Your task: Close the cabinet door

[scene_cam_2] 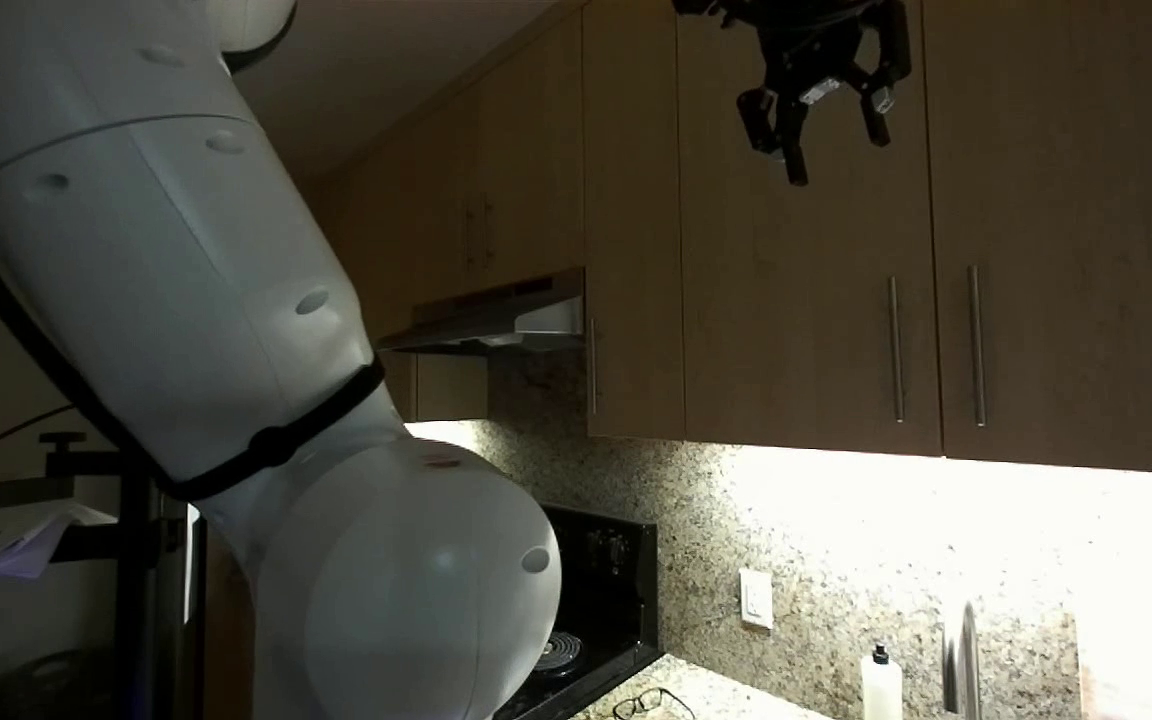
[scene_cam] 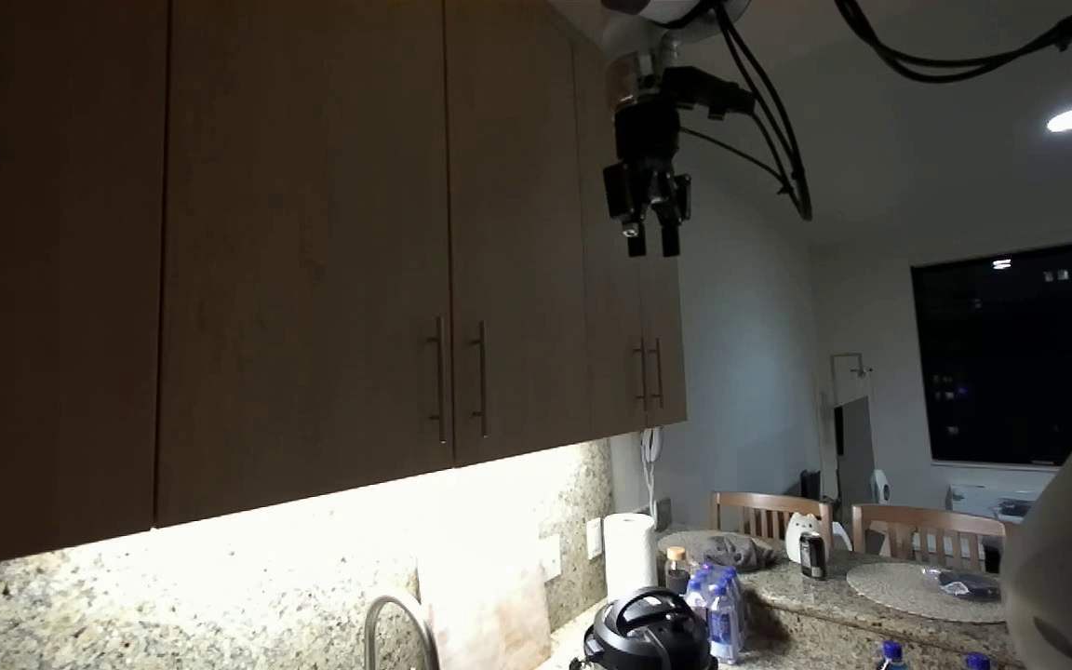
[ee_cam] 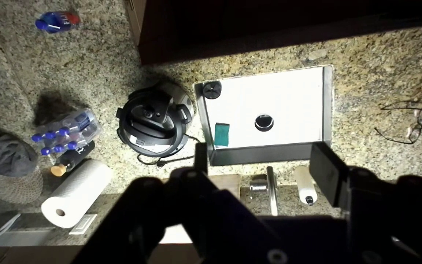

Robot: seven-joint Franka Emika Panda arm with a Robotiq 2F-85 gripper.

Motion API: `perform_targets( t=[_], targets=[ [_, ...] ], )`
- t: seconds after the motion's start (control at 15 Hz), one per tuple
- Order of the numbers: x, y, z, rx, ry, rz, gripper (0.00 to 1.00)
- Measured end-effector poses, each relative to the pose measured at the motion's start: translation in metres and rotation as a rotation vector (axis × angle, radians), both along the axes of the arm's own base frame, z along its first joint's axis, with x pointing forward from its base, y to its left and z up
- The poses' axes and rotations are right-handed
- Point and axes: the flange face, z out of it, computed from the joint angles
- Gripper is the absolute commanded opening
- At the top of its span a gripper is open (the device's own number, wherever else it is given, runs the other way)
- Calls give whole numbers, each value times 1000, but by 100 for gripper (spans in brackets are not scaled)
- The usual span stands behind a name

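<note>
Tall tan upper cabinet doors line the wall in both exterior views. They all look flush and shut, and no pale inner face shows. A narrow door has a slim bar handle. Beside it are a wider door and a neighbouring door, with bar handles at their shared seam. I cannot tell for certain which one is the cabinet door. My gripper hangs fingers down in front of the doors, above handle height; it also shows in an exterior view. In the wrist view the gripper is open and empty, apart from any handle.
Below are a sink, a faucet, a soap bottle, a black pressure cooker, a paper towel roll and bottled water. The white arm fills an exterior view's left, near the range hood.
</note>
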Motion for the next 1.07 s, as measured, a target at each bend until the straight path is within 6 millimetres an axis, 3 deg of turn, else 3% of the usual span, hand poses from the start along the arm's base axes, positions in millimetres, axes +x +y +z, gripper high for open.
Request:
perform_targets(
  t=[0.67, 1.07],
  targets=[
    [-20, 3, -54, 20, 99, 11, 100],
    [-38, 4, -68, 81, 96, 14, 100]
  ],
)
